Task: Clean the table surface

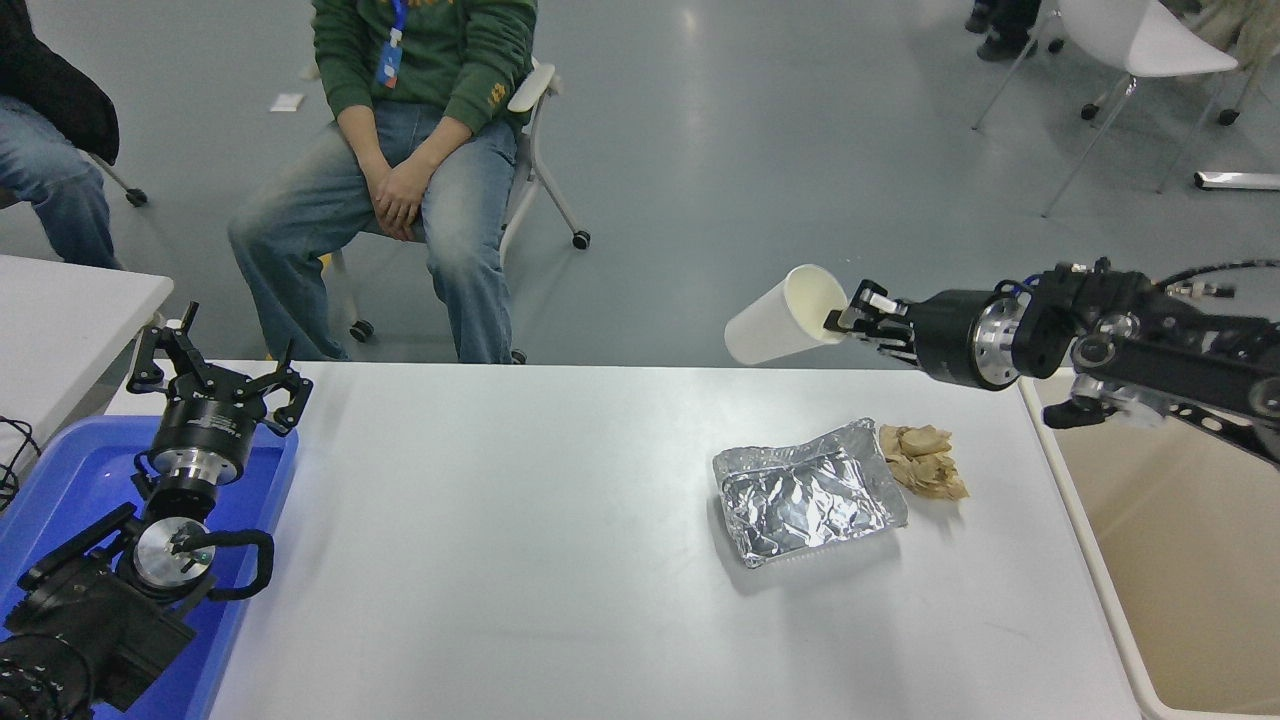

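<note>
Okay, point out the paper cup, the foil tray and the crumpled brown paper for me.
paper cup point(772, 323), head view, on its white side wall.
foil tray point(803, 497), head view, on its crinkled floor.
crumpled brown paper point(925, 461), head view, on its middle.

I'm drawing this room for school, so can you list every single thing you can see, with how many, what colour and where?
table surface: 1, white, fills the middle
small table: 1, white, far left
paper cup: 1, white, tipped in the air above the table's far edge
foil tray: 1, silver, crumpled, on the table right of centre
crumpled paper: 1, tan, touching the foil tray's right end
blue tray: 1, left edge
bin: 1, beige, right of the table
chairs: white, far side
seated people: 2, far side
left gripper: black, open, parked over the blue tray
right gripper: black, pinching the cup's rim
</note>
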You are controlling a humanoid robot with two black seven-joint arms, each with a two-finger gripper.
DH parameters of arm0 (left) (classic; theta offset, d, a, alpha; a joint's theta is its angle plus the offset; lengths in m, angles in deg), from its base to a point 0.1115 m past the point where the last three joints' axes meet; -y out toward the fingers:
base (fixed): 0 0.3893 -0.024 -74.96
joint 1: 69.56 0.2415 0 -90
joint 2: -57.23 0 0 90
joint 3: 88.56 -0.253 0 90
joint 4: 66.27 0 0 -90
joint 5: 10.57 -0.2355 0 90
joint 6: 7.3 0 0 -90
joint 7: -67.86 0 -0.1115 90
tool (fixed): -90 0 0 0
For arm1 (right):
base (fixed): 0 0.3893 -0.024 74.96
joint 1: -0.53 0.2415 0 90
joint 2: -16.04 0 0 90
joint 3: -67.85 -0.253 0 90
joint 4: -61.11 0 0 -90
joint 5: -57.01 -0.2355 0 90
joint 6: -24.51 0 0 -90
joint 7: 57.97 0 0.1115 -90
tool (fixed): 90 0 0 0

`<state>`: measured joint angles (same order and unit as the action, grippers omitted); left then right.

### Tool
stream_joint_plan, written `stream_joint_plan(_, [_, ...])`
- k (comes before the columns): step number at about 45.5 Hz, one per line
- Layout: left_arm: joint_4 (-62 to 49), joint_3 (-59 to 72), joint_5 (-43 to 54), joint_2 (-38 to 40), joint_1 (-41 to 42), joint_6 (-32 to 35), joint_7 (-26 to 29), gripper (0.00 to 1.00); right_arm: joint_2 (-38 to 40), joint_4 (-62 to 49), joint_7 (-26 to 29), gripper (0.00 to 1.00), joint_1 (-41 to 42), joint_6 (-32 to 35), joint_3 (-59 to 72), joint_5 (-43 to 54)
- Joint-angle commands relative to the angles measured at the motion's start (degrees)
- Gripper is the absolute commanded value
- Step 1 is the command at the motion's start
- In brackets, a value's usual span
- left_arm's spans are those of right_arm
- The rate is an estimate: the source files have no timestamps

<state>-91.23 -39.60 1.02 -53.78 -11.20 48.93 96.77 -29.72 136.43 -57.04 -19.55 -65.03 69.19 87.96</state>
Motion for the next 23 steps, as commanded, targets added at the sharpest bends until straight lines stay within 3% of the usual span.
stream_joint_plan(1, [0.0,0.0,0.0,0.0,0.0,0.0,0.0,1.0,8.0,2.2,-2.2,0.0,-7.3,0.1,-8.0,-0.2])
stream_joint_plan(23, [0.0,0.0,-0.1,0.0,0.0,0.0,0.0,1.0,14.5,2.8,-6.7,0.0,-22.5,0.1,-21.5,-3.1])
